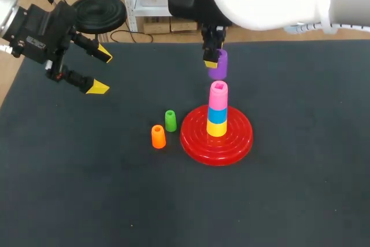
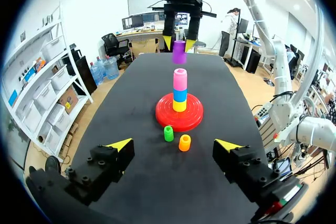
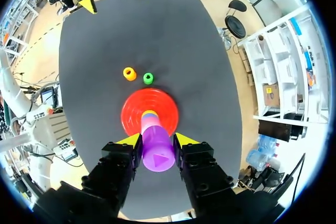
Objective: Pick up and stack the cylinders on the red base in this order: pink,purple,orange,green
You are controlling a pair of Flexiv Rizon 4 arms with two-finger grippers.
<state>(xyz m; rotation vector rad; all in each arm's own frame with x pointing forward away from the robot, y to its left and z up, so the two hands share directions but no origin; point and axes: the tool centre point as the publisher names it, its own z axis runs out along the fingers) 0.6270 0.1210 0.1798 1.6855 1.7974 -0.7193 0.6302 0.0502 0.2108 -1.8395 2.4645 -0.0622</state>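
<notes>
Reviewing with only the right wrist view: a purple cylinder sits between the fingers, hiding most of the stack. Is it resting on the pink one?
Observer: No. In the left wrist view the right gripper holds the purple cylinder above the pink cylinder, with a gap between them.
Operator: What sits under the pink?
Observer: A blue cylinder, then a yellow cylinder, both on the red base.

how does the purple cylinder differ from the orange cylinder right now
The purple cylinder hangs in the air in the right pincer; the orange cylinder stands on the table, untouched. The purple cylinder is over the stack; the orange cylinder is beside the red base. Both are upright.
</notes>
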